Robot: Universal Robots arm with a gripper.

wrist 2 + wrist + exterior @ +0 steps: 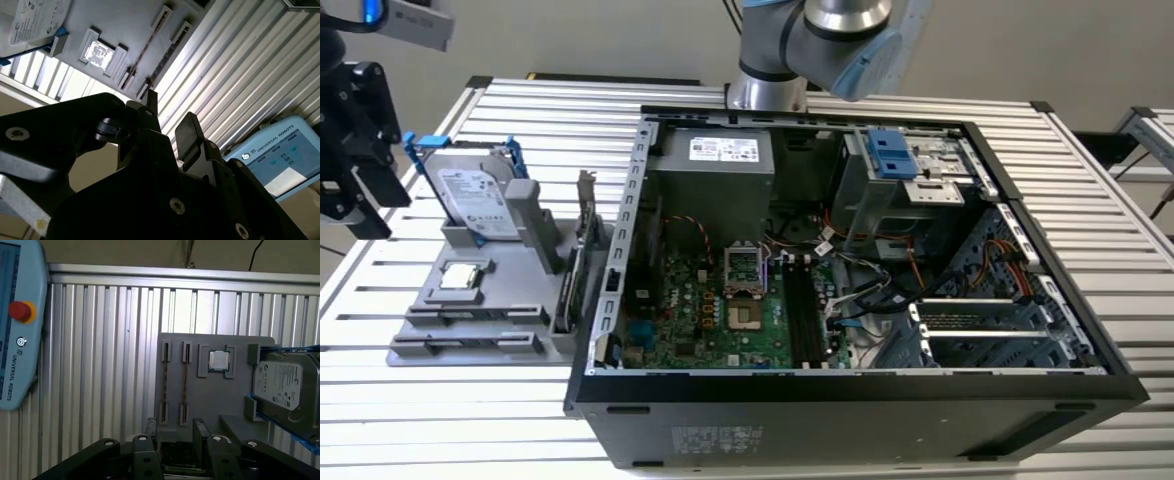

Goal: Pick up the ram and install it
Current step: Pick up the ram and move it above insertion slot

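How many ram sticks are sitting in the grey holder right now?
2. A thin dark memory stick, seen edge-on, stands in the slot pair of the grey holder nearer the square silver processor chip. The other pair holds one too; more may be hidden elsewhere.

table (pixel 507 110) — slatted metal | on it: grey holder (pixel 467 340); open computer case (pixel 854 420)

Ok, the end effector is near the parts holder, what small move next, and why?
Likely ease the end effector toward the memory stick, keeping the stick centred in its open gap. It holds nothing and hangs clear of the grey holder, where the stick stands edge-on in a slot beside the processor chip.
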